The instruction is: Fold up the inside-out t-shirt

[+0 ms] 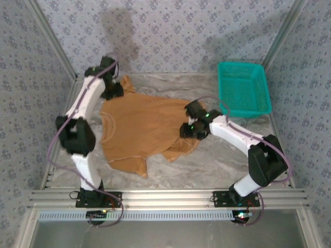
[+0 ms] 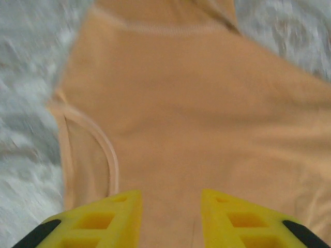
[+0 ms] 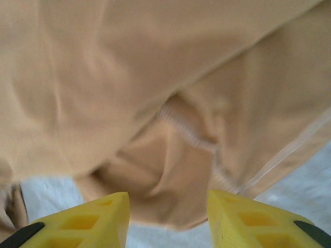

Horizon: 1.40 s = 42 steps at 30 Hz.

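Note:
The inside-out t-shirt (image 1: 139,126) lies spread on the table, orange-tan, with its stitched seams showing. The left gripper (image 1: 111,91) hovers over the shirt's far left corner. In the left wrist view the cloth (image 2: 196,103) lies flat below the left gripper (image 2: 170,206), whose yellow fingers stand apart with nothing between them. At the shirt's right edge, the right gripper (image 1: 187,127) sits over a bunched fold. The right wrist view shows that rumpled fold and seam (image 3: 186,129) under the right gripper (image 3: 168,212), also open and holding nothing.
A teal mesh basket (image 1: 243,88) stands at the back right of the table. Patterned walls close in the left, back and right sides. Pale table surface (image 1: 217,160) is bare in front of the shirt, and a metal rail (image 1: 165,196) runs along the near edge.

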Tool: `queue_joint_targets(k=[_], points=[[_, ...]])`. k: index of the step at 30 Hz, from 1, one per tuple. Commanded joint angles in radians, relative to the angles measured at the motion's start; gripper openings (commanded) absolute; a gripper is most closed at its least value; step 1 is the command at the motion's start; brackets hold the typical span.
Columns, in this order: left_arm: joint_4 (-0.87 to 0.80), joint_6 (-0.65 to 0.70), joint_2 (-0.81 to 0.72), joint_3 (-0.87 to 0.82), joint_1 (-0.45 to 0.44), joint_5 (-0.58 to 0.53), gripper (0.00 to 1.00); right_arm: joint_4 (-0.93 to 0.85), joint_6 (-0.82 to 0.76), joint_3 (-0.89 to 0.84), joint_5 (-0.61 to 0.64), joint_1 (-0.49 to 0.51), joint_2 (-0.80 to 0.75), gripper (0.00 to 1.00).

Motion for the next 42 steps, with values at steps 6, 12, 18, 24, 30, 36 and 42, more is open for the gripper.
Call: queue_joint_targets(k=[6, 12, 18, 24, 30, 36, 42], points=[[0.397, -0.152, -0.366, -0.637, 0.067, 0.205, 0.35, 0.032, 0.057, -0.010, 0.081, 0.237, 0.074, 0.46], [0.533, -0.216, -0.383, -0.873, 0.082, 0.281, 0.35, 0.066, 0.060, 0.043, 0.072, 0.278, 0.241, 0.43], [0.623, -0.225, -0.251, -0.910, 0.232, 0.299, 0.33, 0.045, 0.060, -0.009, 0.081, 0.263, 0.350, 0.16], [0.573, -0.193, -0.084, -0.755, 0.296, 0.238, 0.31, 0.022, 0.125, -0.237, 0.102, 0.230, 0.269, 0.00], [0.515, -0.185, 0.031, -0.569, 0.275, 0.199, 0.28, -0.003, 0.197, -0.384, 0.089, 0.237, 0.160, 0.00], [0.408, -0.138, 0.029, -0.392, 0.267, 0.123, 0.29, -0.107, 0.187, -0.388, 0.137, 0.237, 0.094, 0.00], [0.324, -0.107, 0.062, -0.241, 0.221, 0.076, 0.29, -0.235, 0.185, -0.341, 0.197, 0.242, 0.000, 0.00]])
